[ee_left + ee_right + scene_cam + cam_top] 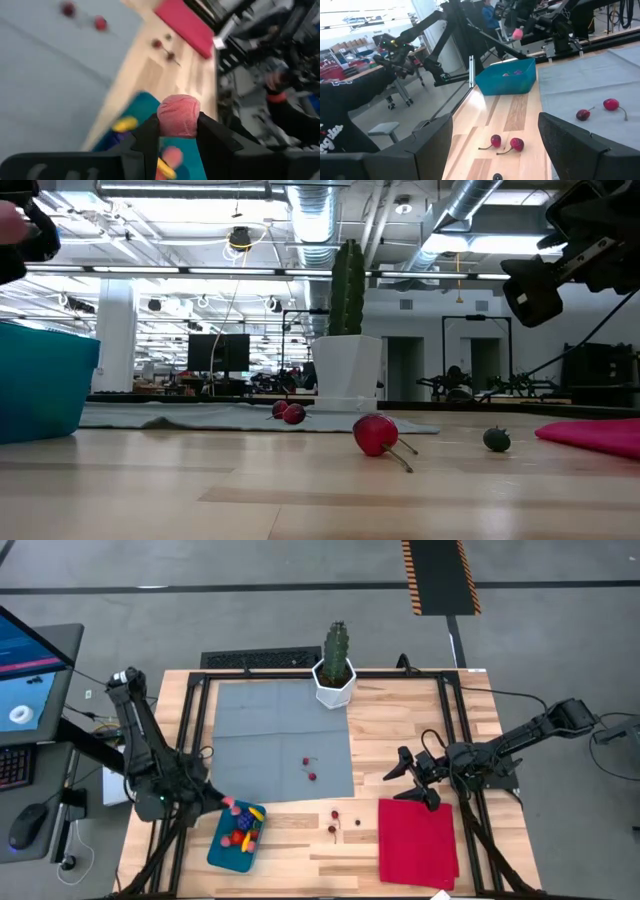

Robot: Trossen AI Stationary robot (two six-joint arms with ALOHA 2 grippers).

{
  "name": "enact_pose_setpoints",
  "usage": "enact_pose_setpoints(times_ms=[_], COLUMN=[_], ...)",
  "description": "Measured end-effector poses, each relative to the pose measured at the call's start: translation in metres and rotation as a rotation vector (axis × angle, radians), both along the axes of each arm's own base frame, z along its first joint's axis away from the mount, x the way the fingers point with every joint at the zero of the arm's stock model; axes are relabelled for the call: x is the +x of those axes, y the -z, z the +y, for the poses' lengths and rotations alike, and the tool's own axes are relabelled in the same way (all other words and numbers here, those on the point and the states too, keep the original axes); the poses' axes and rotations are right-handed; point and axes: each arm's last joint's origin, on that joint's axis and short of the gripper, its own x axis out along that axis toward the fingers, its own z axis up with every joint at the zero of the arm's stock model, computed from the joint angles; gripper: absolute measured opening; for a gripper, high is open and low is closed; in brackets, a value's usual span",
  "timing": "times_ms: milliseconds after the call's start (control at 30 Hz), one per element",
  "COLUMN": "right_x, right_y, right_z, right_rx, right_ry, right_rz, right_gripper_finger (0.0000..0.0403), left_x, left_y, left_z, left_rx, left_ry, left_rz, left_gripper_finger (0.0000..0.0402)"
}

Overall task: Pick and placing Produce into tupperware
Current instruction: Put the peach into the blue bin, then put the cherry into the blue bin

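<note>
My left gripper (222,802) hovers over the far end of the teal tupperware (237,838), shut on a pink round fruit (179,116). Red, yellow and purple produce (243,831) lies inside the container. Two red cherries (310,769) rest on the grey mat. Two more cherries (333,821) and a small dark fruit (357,822) lie on the bare wood. My right gripper (403,785) hangs open above the table beside the far edge of the red cloth (418,840); its wide-spread fingers (570,145) point toward the table's left. My left gripper pinches the pink fruit (179,120) between its two fingertips (150,135), one on each side of its round body. The fruit is lifted clear, above the tupperware's (145,107) far end.
A green cactus in a white pot (335,668) stands at the grey mat's (260,730) far right corner. The red cloth lies flat on the near right of the table. Black frame rails (190,730) run along both table sides. A monitor and mouse sit off the left edge.
</note>
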Motion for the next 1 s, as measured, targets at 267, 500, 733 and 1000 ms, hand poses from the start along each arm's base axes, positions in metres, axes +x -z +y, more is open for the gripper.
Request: enact_pose_setpoints(times_ms=[267, 500, 733, 1000], right_x=[0.0, 0.0, 0.0, 0.0], right_y=[0.0, 0.0, 0.0, 0.0], right_z=[0.001, 0.001, 0.001, 0.0], right_rx=[0.017, 0.017, 0.017, 0.022], right_ry=[-0.008, -0.007, 0.008, 0.02], right_rz=[0.01, 0.01, 0.008, 0.014], right_gripper_finger=[0.0317, 0.0317, 0.0317, 0.0317], left_x=[0.003, 0.01, 0.018, 0.025], left_y=[0.012, 0.031, 0.036, 0.016], left_z=[-0.014, -0.026, -0.031, -0.026], left_rx=[-0.086, -0.069, 0.041, 0.157], left_ry=[0.016, -0.033, 0.004, -0.131], left_rz=[0.146, 0.27, 0.241, -0.069], left_gripper_finger=[0.0103, 0.0123, 0.0189, 0.0217])
